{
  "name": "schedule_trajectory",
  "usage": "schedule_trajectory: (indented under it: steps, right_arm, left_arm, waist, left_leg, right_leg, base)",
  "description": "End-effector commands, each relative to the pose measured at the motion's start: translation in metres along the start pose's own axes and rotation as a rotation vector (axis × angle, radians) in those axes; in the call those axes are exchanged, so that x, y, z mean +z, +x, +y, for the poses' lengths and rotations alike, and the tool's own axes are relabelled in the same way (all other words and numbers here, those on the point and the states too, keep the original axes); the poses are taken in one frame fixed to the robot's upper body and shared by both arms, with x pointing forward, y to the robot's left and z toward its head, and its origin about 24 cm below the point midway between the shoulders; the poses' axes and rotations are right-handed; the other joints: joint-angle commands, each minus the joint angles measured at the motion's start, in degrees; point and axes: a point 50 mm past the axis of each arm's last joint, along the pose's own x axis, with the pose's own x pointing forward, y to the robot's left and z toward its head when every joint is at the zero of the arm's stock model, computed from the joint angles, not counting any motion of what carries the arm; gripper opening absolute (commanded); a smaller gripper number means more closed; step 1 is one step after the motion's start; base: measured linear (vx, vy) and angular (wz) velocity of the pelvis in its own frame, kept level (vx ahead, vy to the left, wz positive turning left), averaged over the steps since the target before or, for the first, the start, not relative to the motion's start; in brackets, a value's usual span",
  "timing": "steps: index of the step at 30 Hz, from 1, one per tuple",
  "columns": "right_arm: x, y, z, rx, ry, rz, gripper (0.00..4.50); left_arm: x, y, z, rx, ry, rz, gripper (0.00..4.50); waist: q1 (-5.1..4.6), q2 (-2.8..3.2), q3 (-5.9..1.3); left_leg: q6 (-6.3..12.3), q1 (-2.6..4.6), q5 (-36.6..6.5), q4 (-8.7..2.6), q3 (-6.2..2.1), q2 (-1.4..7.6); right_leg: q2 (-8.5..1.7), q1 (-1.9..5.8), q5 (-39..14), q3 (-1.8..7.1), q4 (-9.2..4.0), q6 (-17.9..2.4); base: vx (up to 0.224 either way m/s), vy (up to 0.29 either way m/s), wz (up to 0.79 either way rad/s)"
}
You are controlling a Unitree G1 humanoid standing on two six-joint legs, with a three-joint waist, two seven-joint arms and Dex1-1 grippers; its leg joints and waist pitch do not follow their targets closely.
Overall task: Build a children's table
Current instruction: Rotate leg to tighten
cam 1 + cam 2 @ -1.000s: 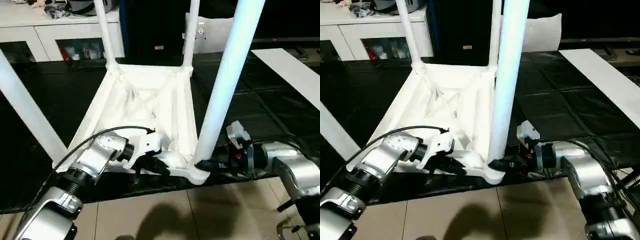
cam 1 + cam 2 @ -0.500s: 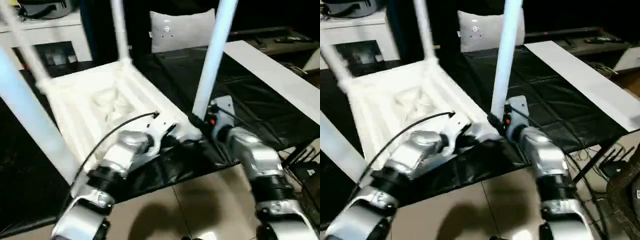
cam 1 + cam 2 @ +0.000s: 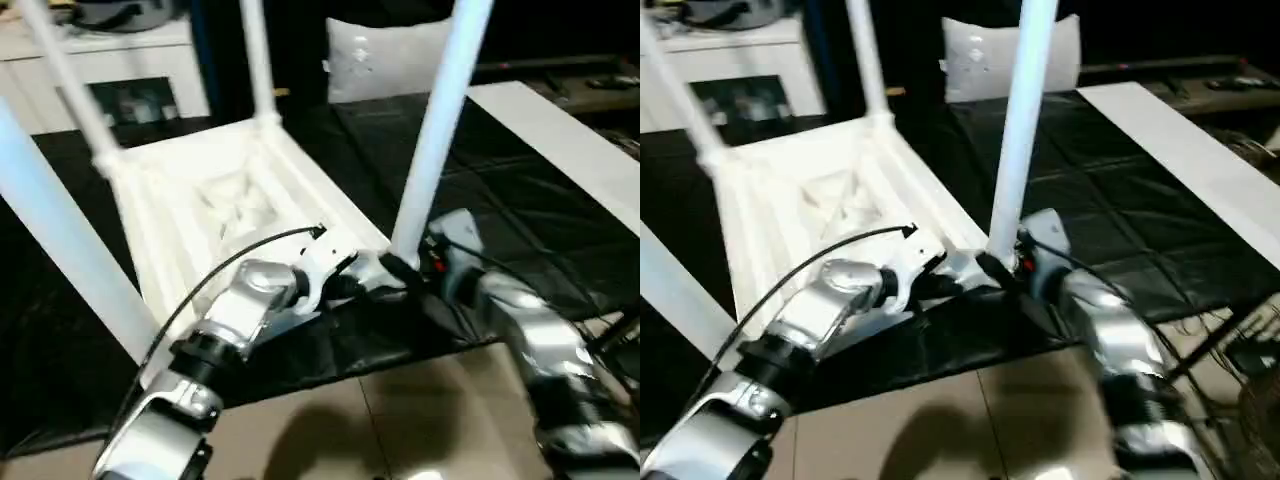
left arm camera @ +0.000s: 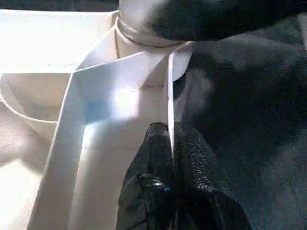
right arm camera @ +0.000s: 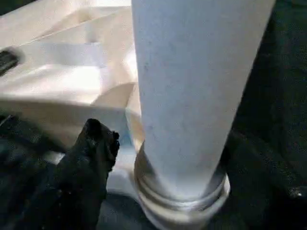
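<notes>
Children's table (image 3: 215, 200): we have it upside down on the black mat (image 3: 510, 195), ribbed underside up, mid-left of the left eye view, with four legs standing up from the corner sockets.

Nearest leg (image 3: 437, 125): it rises from the corner socket (image 5: 180, 199) at centre frame, right where both our arms meet; the seating ring looks flush with the socket rim in the right wrist view.

Left gripper (image 4: 171, 146): our fingers (image 4: 156, 153) are pinched tight on the thin outer wall of the tabletop (image 4: 169, 91), one finger inside and one outside, just short of the corner socket.

Right gripper (image 3: 1000, 270): it sits at the base of the nearest leg; we see one finger (image 5: 93, 143) beside the leg, and the fingers are not gripping it, but we cannot tell how far they are open.

Step in hand: we judge it to be seating or checking this last leg. To do it well we should hold the wall steady with the left fingers, press along the leg's own axis, and avoid levering it sideways.

Backdrop: grey cushion (image 3: 385, 55) upper centre, white cabinet (image 3: 130, 60) upper left, tiled floor (image 3: 400, 410) along the bottom.
</notes>
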Motion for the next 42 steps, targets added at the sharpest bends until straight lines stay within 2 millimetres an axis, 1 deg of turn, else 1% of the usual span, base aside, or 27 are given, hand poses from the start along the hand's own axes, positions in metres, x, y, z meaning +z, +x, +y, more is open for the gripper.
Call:
schedule_trajectory:
  steps: [1,3,5,6,7,9,10,11,12,13,14,16,17,18,20,22,23,27,28,30,32,34,36,38,39,41,42]
  right_arm:
    - [0.004,-0.005,0.005,0.115,-0.024,-0.006,3.95]
    - [0.007,-0.016,0.001,0.175,-0.043,0.011,4.02]
    - [0.009,-0.028,-0.001,0.252,-0.079,0.034,4.12]
    - [0.009,-0.031,-0.002,0.277,-0.095,0.042,4.12]
    - [0.009,-0.038,-0.005,0.319,-0.143,0.068,4.12]
    - [0.010,-0.040,-0.006,0.356,-0.177,0.078,4.12]
    - [0.010,-0.040,-0.006,0.356,-0.177,0.078,4.12]
    - [0.011,-0.041,-0.005,0.398,-0.182,0.081,4.12]
    - [0.011,-0.041,-0.004,0.437,-0.185,0.082,3.97]
    - [0.011,-0.041,-0.003,0.464,-0.181,0.084,3.87]
    - [0.011,-0.041,-0.002,0.484,-0.179,0.085,3.87]
    - [0.010,-0.042,0.000,0.543,-0.166,0.101,3.60]
    - [0.009,-0.043,0.001,0.566,-0.157,0.108,3.60]
    - [0.008,-0.043,0.001,0.587,-0.150,0.116,3.49]
    - [0.006,-0.042,0.003,0.631,-0.135,0.133,3.43]
    - [0.004,-0.041,0.005,0.672,-0.119,0.152,3.17]
    - [0.003,-0.041,0.006,0.691,-0.114,0.160,3.06]
    - [0.002,-0.040,0.008,0.733,-0.102,0.176,2.86]
    - [0.002,-0.040,0.008,0.734,-0.101,0.176,2.61]
    - [0.002,-0.039,0.008,0.746,-0.093,0.176,2.57]
    - [0.002,-0.039,0.010,0.760,-0.079,0.169,2.27]
    - [0.000,-0.040,0.014,0.774,-0.056,0.151,2.19]
    - [-0.001,-0.040,0.015,0.775,-0.048,0.144,2.17]
    - [-0.002,-0.040,0.019,0.749,0.004,0.080,2.12]
    - [-0.003,-0.039,0.020,0.724,0.027,0.052,2.11]
    - [-0.004,-0.034,0.022,0.636,0.071,0.003,2.11]
    - [-0.005,-0.032,0.022,0.610,0.077,-0.003,2.11]
  left_arm:
    - [0.017,-0.006,0.002,-0.036,0.081,-0.077,0.00]
    - [0.014,-0.011,0.002,-0.087,0.125,-0.059,0.00]
    - [0.010,-0.016,0.002,-0.136,0.164,-0.037,0.00]
    - [0.009,-0.017,0.003,-0.150,0.173,-0.029,0.00]
    - [0.008,-0.022,-0.001,-0.230,0.232,-0.040,0.00]
    - [0.008,-0.026,-0.007,-0.315,0.277,-0.052,0.00]
    - [0.008,-0.026,-0.007,-0.315,0.277,-0.052,0.00]
    - [0.008,-0.027,-0.009,-0.351,0.288,-0.043,0.00]
    - [0.008,-0.028,-0.010,-0.379,0.301,-0.033,0.00]
    - [0.007,-0.028,-0.011,-0.400,0.316,-0.019,0.00]
    - [0.006,-0.028,-0.012,-0.415,0.327,-0.009,0.00]
    - [0.004,-0.029,-0.013,-0.456,0.350,0.012,0.00]
    - [0.003,-0.030,-0.014,-0.468,0.358,0.019,0.00]
    - [0.002,-0.031,-0.013,-0.477,0.366,0.025,0.00]
    - [0.001,-0.032,-0.013,-0.487,0.378,0.034,0.00]
    - [0.001,-0.032,-0.011,-0.489,0.384,0.042,0.00]
    - [0.000,-0.033,-0.011,-0.490,0.384,0.045,0.00]
    - [-0.002,-0.035,-0.008,-0.487,0.384,0.057,0.00]
    - [-0.002,-0.035,-0.008,-0.487,0.384,0.057,0.00]
    - [-0.003,-0.035,-0.007,-0.484,0.381,0.058,0.00]
    - [-0.004,-0.035,-0.007,-0.482,0.371,0.053,0.00]
    - [-0.004,-0.035,-0.007,-0.470,0.352,0.039,0.00]
    - [-0.004,-0.035,-0.007,-0.464,0.345,0.035,0.00]
    - [-0.004,-0.034,-0.007,-0.431,0.305,0.015,0.00]
    - [-0.003,-0.033,-0.006,-0.405,0.283,0.002,0.00]
    - [-0.002,-0.031,-0.005,-0.358,0.244,-0.016,0.00]
    - [-0.001,-0.030,-0.005,-0.348,0.234,-0.020,0.00]
  waist:
    - [0.52,-0.74,-4.08]
    - [0.50,-0.82,-4.14]
    - [0.79,-0.76,-4.24]
    - [0.96,-0.88,-4.21]
    - [1.30,-0.88,-4.28]
    - [1.70,-0.76,-4.34]
    - [1.85,-0.58,-4.39]
    - [2.08,-0.54,-4.40]
    - [2.52,-0.44,-4.45]
    - [3.05,-0.44,-4.44]
    - [3.33,-0.47,-4.40]
    - [3.73,-0.50,-4.42]
    - [4.05,-0.64,-4.32]
    - [4.05,-0.64,-4.32]
    - [4.10,-0.74,-4.23]
    - [3.97,-0.75,-4.20]
    - [3.96,-0.91,-4.21]
    - [4.00,-0.95,-4.23]
    - [3.94,-0.96,-4.21]
    - [3.96,-0.93,-4.25]
    - [3.97,-0.98,-4.28]
    - [3.99,-0.95,-4.28]
    - [4.06,-0.94,-4.31]
    - [4.16,-0.98,-4.30]
    - [4.22,-0.84,-4.30]
    - [3.99,-0.86,-4.21]
    - [3.84,-0.86,-4.15]
  left_leg:
    - [5.29,-0.06,-8.4,-3.45,-0.05,0.93]
    - [5.04,-0.07,-8.5,-3.46,-0.12,1.05]
    - [5.37,-0.07,-8.5,-3.41,-0.22,1.19]
    - [5.47,-0.03,-8.2,-3.42,-0.18,1.30]
    - [5.51,-0.08,-7.9,-3.37,-0.16,1.20]
    - [5.40,0.01,-7.6,-3.34,-0.08,1.24]
    - [5.37,0.01,-7.5,-3.35,-0.12,1.32]
    - [5.41,0.15,-7.2,-3.38,-0.09,1.57]
    - [5.51,0.18,-7.1,-3.35,-0.10,1.71]
    - [5.45,0.54,-7.3,-3.35,0.00,1.92]
    - [5.45,0.46,-7.6,-3.41,-0.02,1.98]
    - [5.36,0.44,-7.7,-3.43,-0.07,1.99]
    - [5.17,0.45,-8.0,-3.52,-0.06,1.86]
    - [5.17,0.45,-8.0,-3.52,-0.06,1.86]
    - [4.87,0.25,-8.5,-3.59,-0.11,1.58]
    - [4.76,0.12,-8.7,-3.55,-0.10,1.43]
    - [4.66,0.07,-8.3,-3.53,-0.08,1.37]
    - [4.72,-0.02,-7.8,-3.36,0.04,1.14]
    - [4.69,-0.01,-7.8,-3.40,0.02,1.15]
    - [4.67,0.07,-7.6,-3.38,0.00,1.20]
    - [4.68,0.05,-7.4,-3.39,-0.02,1.25]
    - [4.69,0.06,-7.4,-3.39,-0.04,1.28]
    - [4.68,0.07,-7.4,-3.36,-0.01,1.27]
    - [4.65,0.10,-7.1,-3.39,0.00,1.24]
    - [4.63,-0.01,-7.3,-3.38,0.01,1.26]
    - [4.16,-0.03,-7.6,-3.47,-0.03,1.25]
    - [3.65,0.09,-8.0,-3.48,-0.08,1.06]
  right_leg:
    - [-3.09,4.20,-22.8,3.56,-4.45,-2.3]
    - [-3.01,4.18,-22.8,3.57,-4.39,-2.3]
    - [-3.03,4.19,-21.6,3.67,-4.12,-2.6]
    - [-3.04,4.10,-21.1,3.81,-3.96,-3.0]
    - [-3.08,4.16,-21.0,3.79,-3.88,-3.2]
    - [-3.20,3.99,-21.1,3.88,-3.82,-3.5]
    - [-3.26,3.99,-20.6,3.89,-3.68,-3.8]
    - [-3.18,3.84,-19.6,4.00,-3.53,-4.5]
    - [-3.18,3.88,-18.6,4.02,-3.30,-5.4]
    - [-3.19,3.58,-17.9,4.20,-3.27,-6.1]
    - [-3.20,3.66,-17.5,4.33,-3.13,-6.6]
    - [-3.23,3.72,-17.5,4.43,-2.98,-6.7]
    - [-3.24,3.71,-18.4,4.63,-3.02,-6.5]
    - [-3.24,3.71,-18.4,4.63,-3.02,-6.5]
    - [-3.19,3.85,-21.1,4.84,-3.26,-5.6]
    - [-3.13,3.88,-22.6,4.74,-3.50,-5.0]
    - [-3.16,3.91,-23.0,4.77,-3.57,-4.5]
    - [-3.09,3.86,-24.3,4.69,-3.76,-3.8]
    - [-3.05,3.83,-24.5,4.64,-3.78,-3.7]
    - [-2.95,3.76,-24.5,4.62,-3.77,-3.5]
    - [-2.94,3.77,-24.1,4.61,-3.73,-3.5]
    - [-2.93,3.73,-24.0,4.62,-3.69,-3.6]
    - [-2.99,3.75,-24.1,4.64,-3.71,-3.5]
    - [-2.97,3.73,-24.1,4.65,-3.70,-3.4]
    - [-3.07,3.77,-24.2,4.63,-3.79,-3.4]
    - [-2.99,3.73,-24.7,4.52,-3.94,-3.1]
    - [-2.95,3.69,-25.9,4.29,-4.16,-2.6]
  base:
    - [0.000,0.000,0.00]
    - [0.000,0.000,0.00]
    - [0.000,0.000,0.00]
    - [0.000,0.000,0.00]
    - [0.000,0.000,0.00]
    - [0.000,0.000,0.00]
    - [0.000,0.000,0.00]
    - [0.000,0.000,0.00]
    - [0.000,0.000,0.00]
    - [0.000,0.000,0.00]
    - [0.000,0.000,0.00]
    - [0.000,0.000,0.00]
    - [0.000,0.000,0.00]
    - [0.000,0.000,0.00]
    - [0.000,0.000,0.00]
    - [0.000,0.000,0.00]
    - [0.000,0.000,0.00]
    - [0.000,0.000,0.00]
    - [0.000,0.000,0.00]
    - [0.000,0.000,0.00]
    - [0.000,0.000,0.00]
    - [0.000,0.000,0.00]
    - [0.000,0.000,0.00]
    - [0.000,0.000,0.00]
    - [0.000,0.000,0.00]
    - [0.000,0.000,0.00]
    - [0.000,0.000,0.00]
